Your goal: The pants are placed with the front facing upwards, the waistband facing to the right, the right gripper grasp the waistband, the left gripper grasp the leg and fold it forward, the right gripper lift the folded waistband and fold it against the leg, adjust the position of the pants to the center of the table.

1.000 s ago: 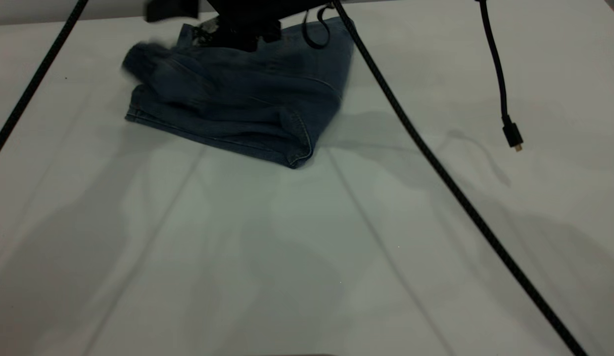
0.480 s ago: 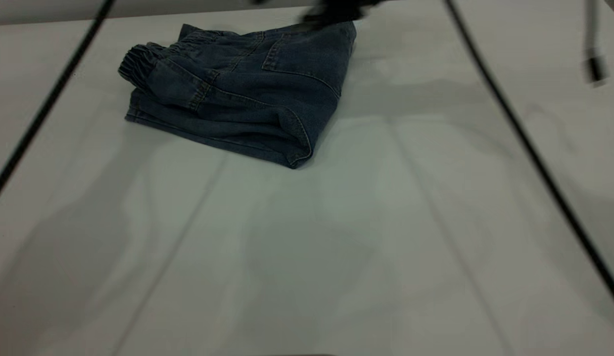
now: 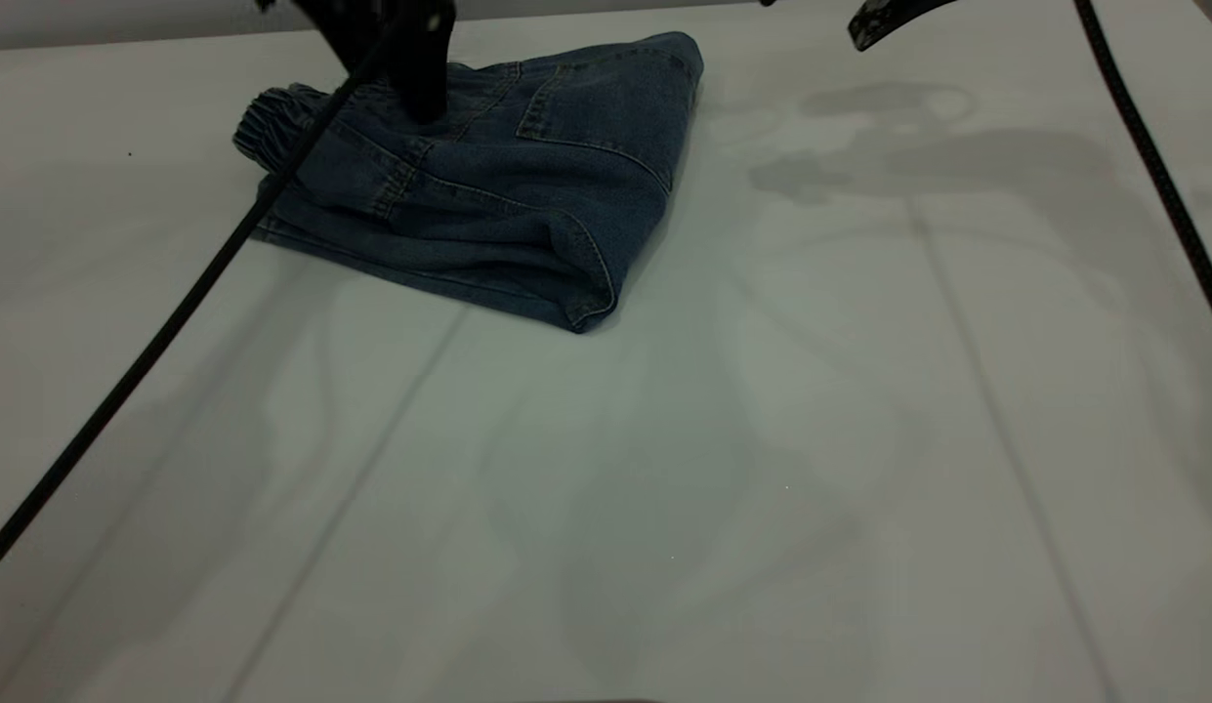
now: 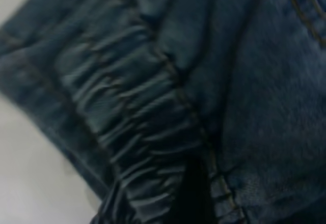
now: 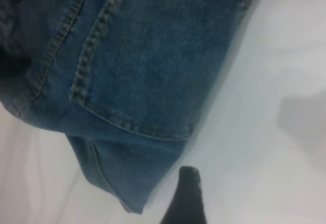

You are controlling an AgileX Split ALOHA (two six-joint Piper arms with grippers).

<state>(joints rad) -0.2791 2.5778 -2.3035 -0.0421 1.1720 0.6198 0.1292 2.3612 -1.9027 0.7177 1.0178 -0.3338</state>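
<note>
White table [image 3: 664,488] bare up front; beyond it the pants [image 3: 527,195] lie folded near the far edge, left of centre, waistband [image 3: 273,117] bunched leftward | left pincer [image 3: 420,98] down on the gathered band, probably to nudge the bundle; grip state unclear | right pincer [image 3: 889,20] raised clear at far right; fingers hidden

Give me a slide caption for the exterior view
Folded denim pants on the white table, left gripper down at the waistband, right gripper off to the side.
</note>
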